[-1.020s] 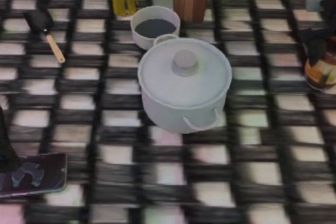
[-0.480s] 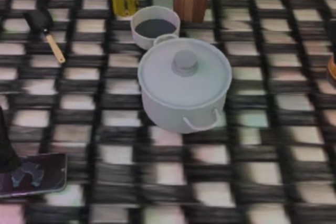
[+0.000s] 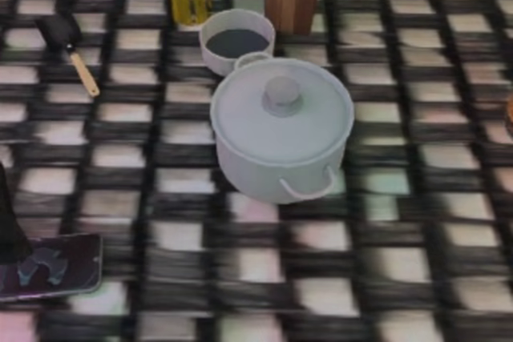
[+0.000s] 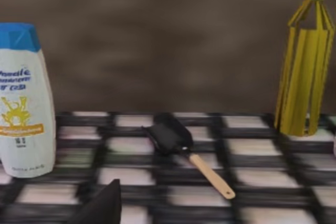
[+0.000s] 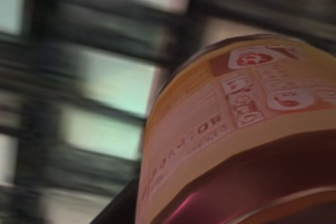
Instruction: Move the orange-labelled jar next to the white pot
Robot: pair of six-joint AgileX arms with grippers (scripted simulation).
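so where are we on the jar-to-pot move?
Not placed yet. The orange-labelled jar fills the right wrist view close up, and only a sliver of it shows at the top view's right edge, well away from the white pot at the table's centre. I can't tell whether the right gripper grips it. The left arm is parked at the near left. Left: carry it across and set it beside the pot.

Table (image 3: 417, 278) w/ black-and-pale checked cloth; dull brown wall (image 4: 168, 40) behind.
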